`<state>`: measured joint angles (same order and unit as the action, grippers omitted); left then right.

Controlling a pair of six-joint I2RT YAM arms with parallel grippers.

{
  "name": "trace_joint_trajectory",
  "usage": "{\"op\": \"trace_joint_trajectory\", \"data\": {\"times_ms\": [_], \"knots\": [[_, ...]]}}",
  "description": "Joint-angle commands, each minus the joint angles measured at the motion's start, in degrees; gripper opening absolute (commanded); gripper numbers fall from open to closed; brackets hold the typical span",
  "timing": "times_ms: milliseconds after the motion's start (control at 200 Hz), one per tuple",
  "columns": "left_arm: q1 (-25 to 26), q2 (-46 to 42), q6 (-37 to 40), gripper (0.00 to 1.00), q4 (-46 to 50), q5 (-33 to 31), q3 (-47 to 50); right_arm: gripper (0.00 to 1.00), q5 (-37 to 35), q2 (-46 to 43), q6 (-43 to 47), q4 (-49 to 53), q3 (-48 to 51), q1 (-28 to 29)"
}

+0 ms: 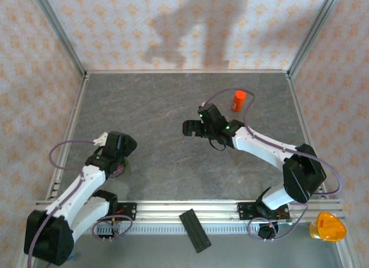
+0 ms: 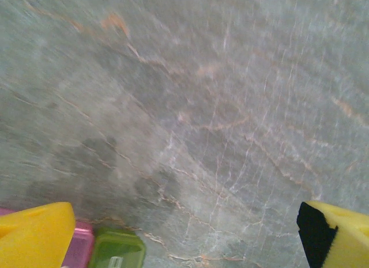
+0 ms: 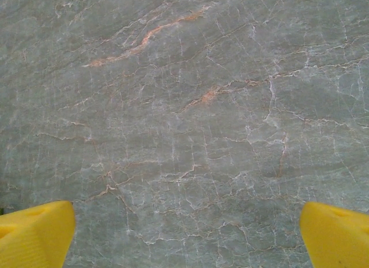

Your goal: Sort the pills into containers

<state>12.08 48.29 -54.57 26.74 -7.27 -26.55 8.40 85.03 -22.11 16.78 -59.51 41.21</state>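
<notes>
step: start, nothing sorted yet by the look | l pincer (image 2: 184, 239) released, empty, low over worktop (image 2: 202, 106) | containers (image 2: 115, 252) (pink boxes + green one) just beside its l finger | r pincer (image 3: 184, 233) released, empty, mid-worktop, near orange bottle (image 1: 238, 99) | next: prob. r takes bottle, l steadies containers; tiny lids need fine aim

1. Containers (image 2: 106, 250): on the table (image 1: 161, 101), near left, just beside one finger of the left gripper (image 2: 184, 233).
2. Bottle (image 1: 238, 100): far right, behind the right gripper (image 1: 193, 128).
3. Containers and bottle: well apart.
</notes>
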Motion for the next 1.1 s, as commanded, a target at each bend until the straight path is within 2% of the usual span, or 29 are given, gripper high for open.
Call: {"op": "trace_joint_trajectory", "data": {"times_ms": [0,175,400,520,791,1096], "knots": [[0.32,-5.1,-1.31,1.0,11.46,-10.15,-2.84,0.99,-0.43,0.57,-0.66,0.72,-1.38,0.27],[-2.15,-5.56,-1.71,1.0,18.84,-10.86,-2.64,0.99,-0.29,1.23,0.4,1.39,-2.09,0.27],[-5.82,-5.97,-2.15,1.0,19.95,-10.02,0.54,0.99,-0.4,1.16,1.68,2.28,-3.24,0.27],[-6.09,-5.57,-0.9,1.0,17.21,-8.37,2.29,0.99,-0.52,0.84,1.87,2.38,-3.33,0.27],[-6.09,-4.5,4.67,1.0,9.9,-0.45,3.42,0.99,-0.91,0.99,1.71,2.96,-3.99,0.27],[-5.25,-1.23,4.01,1.0,2.21,7.02,4.26,0.99,-1.87,1.18,1.37,3.92,-5.39,0.26]]}}
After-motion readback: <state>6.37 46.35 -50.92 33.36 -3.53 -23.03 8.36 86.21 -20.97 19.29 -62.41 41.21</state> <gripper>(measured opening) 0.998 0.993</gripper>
